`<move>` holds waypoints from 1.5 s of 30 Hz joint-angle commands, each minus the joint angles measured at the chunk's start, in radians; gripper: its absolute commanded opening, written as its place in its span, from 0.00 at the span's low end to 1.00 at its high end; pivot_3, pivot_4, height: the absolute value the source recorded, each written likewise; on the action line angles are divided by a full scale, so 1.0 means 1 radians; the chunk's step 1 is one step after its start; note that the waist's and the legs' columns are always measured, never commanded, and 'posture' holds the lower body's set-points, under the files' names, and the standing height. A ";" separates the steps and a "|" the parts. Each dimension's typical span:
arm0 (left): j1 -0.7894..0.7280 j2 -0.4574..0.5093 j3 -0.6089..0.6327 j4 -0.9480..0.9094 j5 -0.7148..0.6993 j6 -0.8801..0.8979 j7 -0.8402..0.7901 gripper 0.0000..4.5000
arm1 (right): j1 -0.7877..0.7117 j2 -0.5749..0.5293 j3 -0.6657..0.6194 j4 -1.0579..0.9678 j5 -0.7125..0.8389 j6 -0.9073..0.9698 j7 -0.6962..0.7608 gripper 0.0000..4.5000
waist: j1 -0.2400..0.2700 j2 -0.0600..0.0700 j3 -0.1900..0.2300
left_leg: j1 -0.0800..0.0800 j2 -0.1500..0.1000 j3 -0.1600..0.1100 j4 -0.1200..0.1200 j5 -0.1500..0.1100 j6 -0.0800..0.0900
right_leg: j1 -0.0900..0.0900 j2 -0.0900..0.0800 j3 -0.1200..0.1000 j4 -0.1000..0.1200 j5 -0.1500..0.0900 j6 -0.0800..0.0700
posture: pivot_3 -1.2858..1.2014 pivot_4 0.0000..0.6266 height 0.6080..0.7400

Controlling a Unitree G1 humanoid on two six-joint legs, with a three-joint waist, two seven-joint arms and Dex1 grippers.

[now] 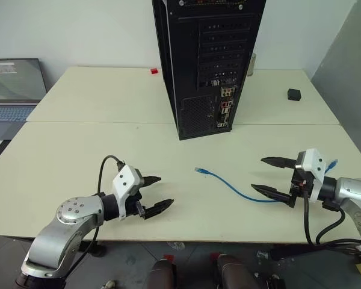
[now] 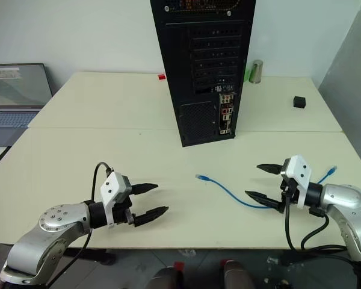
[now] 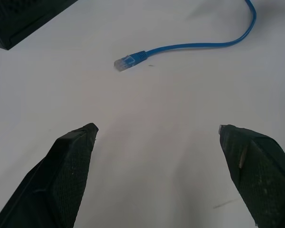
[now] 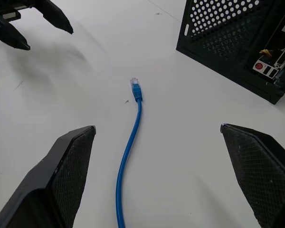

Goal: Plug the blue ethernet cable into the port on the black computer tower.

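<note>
Laptop (image 1: 12, 90): open on a separate surface at the far left, beside the table; screen text is too small to read.
Left gripper (image 1: 155, 194): hovers low over the near left part of the cream table (image 1: 78, 150); its two black fingers are spread wide with nothing between them, tips aimed right toward the cable's free plug.
Red item (image 1: 154, 71): small, on the far table half, just left of the tower.
Black computer tower (image 1: 204, 60): stands upright at the table's middle rear, its back panel turned toward the robot and slightly to the right; slotted covers above, perforated grille below, a vertical strip of coloured ports on the right edge. No legible brand or label.
Blue ethernet cable (image 1: 231, 188): lies flat on the table in front of the tower, not plugged in. Long axis runs left to right; the clear plug (image 1: 198, 170) points left and slightly away from the robot, and the cord curves right, passing under the right gripper.
Right gripper (image 1: 269, 174): fingers spread wide, empty, tips pointing left above the cable's right portion.
Metal cylinder (image 2: 256, 71): behind the tower, on its right.
Black block (image 1: 294, 94): small, far right of the table.
</note>
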 commanded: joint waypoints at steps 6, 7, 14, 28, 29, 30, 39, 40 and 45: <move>0.025 0.015 0.006 -0.050 0.004 -0.060 -0.021 0.97 | -0.004 -0.006 -0.010 -0.026 0.006 -0.004 0.017 1.00 | 0.000 0.000 0.000 | 0.000 0.000 0.000 0.000 0.000 0.000 | 0.000 0.000 0.000 0.000 0.000 0.000 | 0.52 0.24 1.00; 0.026 0.017 0.004 -0.052 0.004 -0.060 -0.022 0.97 | -0.005 -0.006 -0.008 -0.025 0.004 -0.004 0.018 1.00 | 0.000 0.000 0.000 | 0.000 0.000 0.000 0.000 0.000 0.000 | 0.000 0.000 0.000 0.000 0.000 0.000 | 0.52 0.24 1.00; 0.039 0.021 0.001 -0.066 0.008 -0.060 -0.020 0.97 | -0.015 0.001 0.008 -0.033 0.002 0.004 0.019 1.00 | 0.000 0.000 0.000 | 0.000 0.000 0.000 0.000 0.000 0.000 | 0.000 0.000 0.000 0.000 0.000 0.000 | 0.52 0.24 1.00; 0.043 0.024 -0.041 -0.089 0.047 -0.072 -0.004 0.97 | -0.050 0.036 0.054 -0.035 -0.008 0.043 -0.019 1.00 | 0.000 0.000 0.000 | 0.000 0.000 0.000 0.000 0.000 0.000 | 0.000 0.000 0.000 0.000 0.000 0.000 | 0.52 0.24 1.00; 0.043 0.026 -0.050 -0.087 0.059 -0.080 -0.004 0.97 | -0.056 0.040 0.065 -0.035 -0.012 0.049 -0.023 1.00 | 0.000 0.000 0.000 | 0.000 0.000 0.000 0.000 0.000 0.000 | 0.000 0.000 0.000 0.000 0.000 0.000 | 0.52 0.24 1.00; 0.042 0.022 -0.056 -0.083 0.068 -0.090 -0.002 0.97 | -0.069 0.051 0.085 -0.032 -0.023 0.054 -0.034 1.00 | -0.001 0.000 0.000 | 0.000 0.000 0.000 0.000 0.000 0.000 | 0.000 0.000 0.000 0.000 0.000 0.000 | 0.52 0.24 1.00; -0.020 0.021 -0.054 -0.016 0.062 -0.082 -0.015 0.97 | -0.249 0.239 0.313 0.139 -0.172 0.021 -0.091 1.00 | -0.002 -0.001 0.000 | 0.001 0.000 0.000 0.000 0.000 0.000 | 0.000 0.001 0.000 0.000 0.000 0.000 | 0.52 0.24 1.00; -0.026 0.023 -0.056 -0.012 0.070 -0.086 -0.013 0.97 | -0.272 0.265 0.331 0.184 -0.192 0.003 -0.096 1.00 | -0.002 -0.001 0.000 | 0.001 0.000 0.000 0.000 0.000 0.000 | 0.000 0.001 0.000 0.000 0.000 0.000 | 0.52 0.24 1.00; -0.038 0.007 -0.059 0.003 0.104 -0.093 0.030 0.97 | -0.363 0.365 0.381 0.393 -0.272 -0.084 -0.105 1.00 | -0.002 -0.002 0.000 | 0.001 0.000 0.000 0.000 0.000 0.000 | -0.001 0.000 0.000 0.001 0.000 0.000 | 0.52 0.24 1.00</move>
